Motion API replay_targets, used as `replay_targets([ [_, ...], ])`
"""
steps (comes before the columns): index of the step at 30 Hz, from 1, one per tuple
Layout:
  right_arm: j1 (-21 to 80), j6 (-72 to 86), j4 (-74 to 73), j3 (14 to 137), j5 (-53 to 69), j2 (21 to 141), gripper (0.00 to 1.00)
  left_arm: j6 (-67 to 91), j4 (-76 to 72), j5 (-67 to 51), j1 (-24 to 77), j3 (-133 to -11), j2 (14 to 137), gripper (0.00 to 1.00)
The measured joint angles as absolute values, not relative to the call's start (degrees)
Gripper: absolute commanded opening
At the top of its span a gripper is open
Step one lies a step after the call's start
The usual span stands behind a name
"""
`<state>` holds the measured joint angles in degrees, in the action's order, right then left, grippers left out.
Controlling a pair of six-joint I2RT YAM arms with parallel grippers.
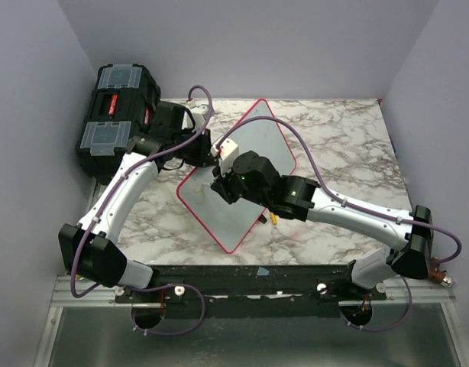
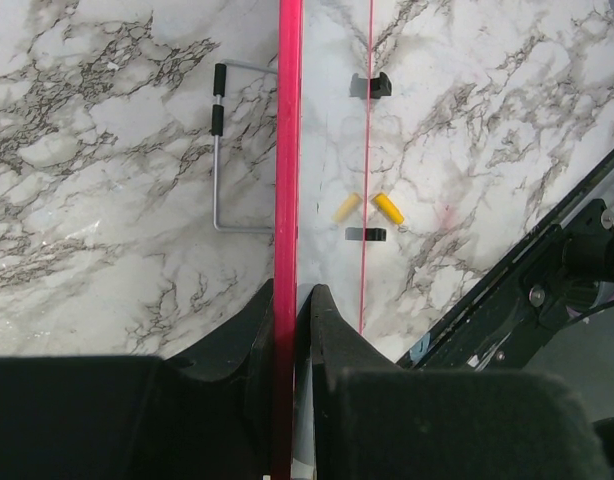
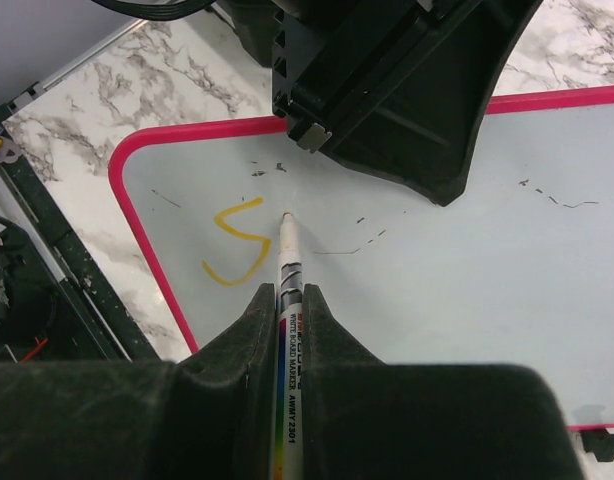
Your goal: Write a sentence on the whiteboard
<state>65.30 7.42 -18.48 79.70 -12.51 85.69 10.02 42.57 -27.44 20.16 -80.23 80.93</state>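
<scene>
The whiteboard [image 1: 261, 141] with its pink frame stands slanted across the marble table. My left gripper [image 1: 214, 155] is shut on its far-left edge; in the left wrist view the pink frame [image 2: 287, 150] runs edge-on between the jaws of the left gripper [image 2: 290, 300]. My right gripper [image 3: 289, 295] is shut on a white marker [image 3: 288, 265], whose tip touches the whiteboard [image 3: 467, 270]. Of the sentence, one yellow letter S [image 3: 237, 245] shows just left of the tip. In the top view the right gripper [image 1: 221, 187] is at the board's left part.
A black toolbox [image 1: 116, 115] stands at the far left. A yellow marker cap [image 1: 273, 218] lies on the table by the board's near edge, also visible from the left wrist as the cap [image 2: 387, 208]. A grey wire stand [image 2: 219, 150] sticks out from the board's back.
</scene>
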Motion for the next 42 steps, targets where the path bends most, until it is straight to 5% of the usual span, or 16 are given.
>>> replay_targets([
  [42, 65.3, 8.9, -19.9, 78.8, -11.9, 85.9, 0.01, 10.2, 40.5, -27.4, 19.9, -77.3, 78.8, 0.0],
])
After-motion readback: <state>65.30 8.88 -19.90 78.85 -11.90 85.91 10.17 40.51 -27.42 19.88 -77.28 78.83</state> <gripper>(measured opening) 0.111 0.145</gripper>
